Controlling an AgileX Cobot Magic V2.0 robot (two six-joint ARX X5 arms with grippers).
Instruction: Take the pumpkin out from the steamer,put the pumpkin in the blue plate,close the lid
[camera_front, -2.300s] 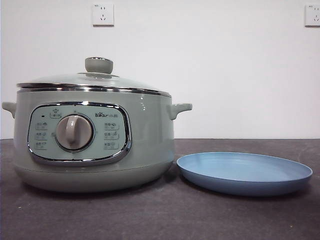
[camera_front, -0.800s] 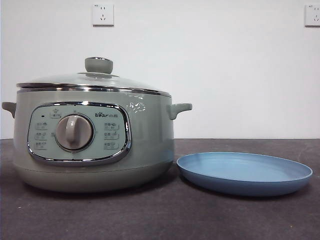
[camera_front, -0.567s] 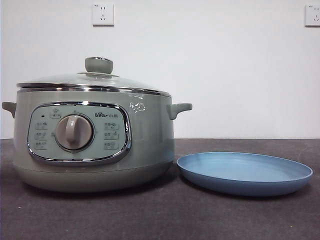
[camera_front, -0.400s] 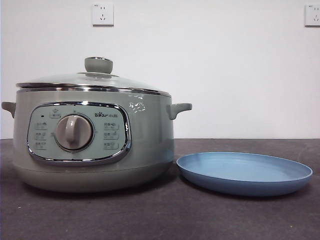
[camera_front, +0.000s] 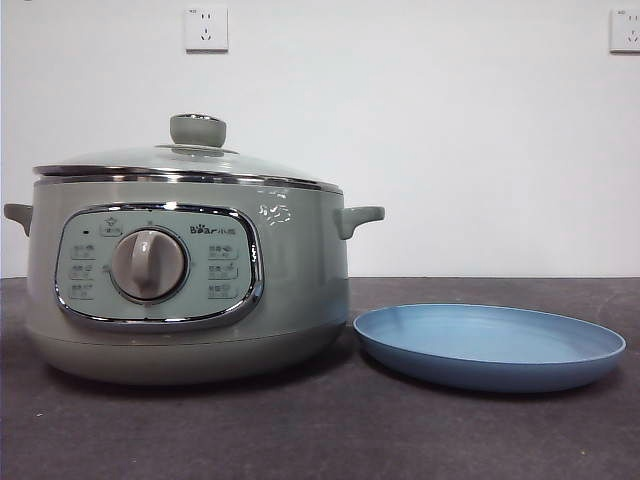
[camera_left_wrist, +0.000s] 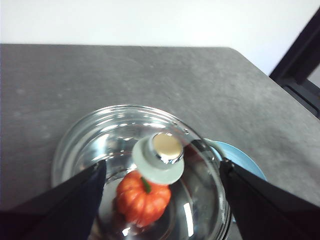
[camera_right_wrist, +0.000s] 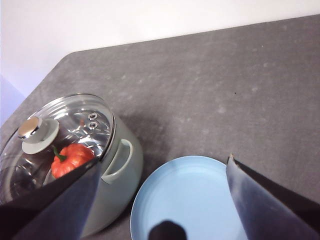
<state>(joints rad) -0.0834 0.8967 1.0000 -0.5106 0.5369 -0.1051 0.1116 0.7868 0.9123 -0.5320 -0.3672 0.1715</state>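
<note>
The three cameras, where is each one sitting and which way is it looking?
Front view: low at table height, looking level at the steamer and the blue plate; no part of the robot shows.
Left wrist view: on the left arm above the lid, looking down at the pumpkin through the glass; left gripper open, jaws either side.
Right wrist view: on the right arm above the plate, looking down; right gripper open.
Both wrist views share the pumpkin, lid and plate.

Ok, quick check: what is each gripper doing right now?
Left gripper: open, empty, above the lid knob.
Right gripper: open, empty, above the blue plate.
</note>
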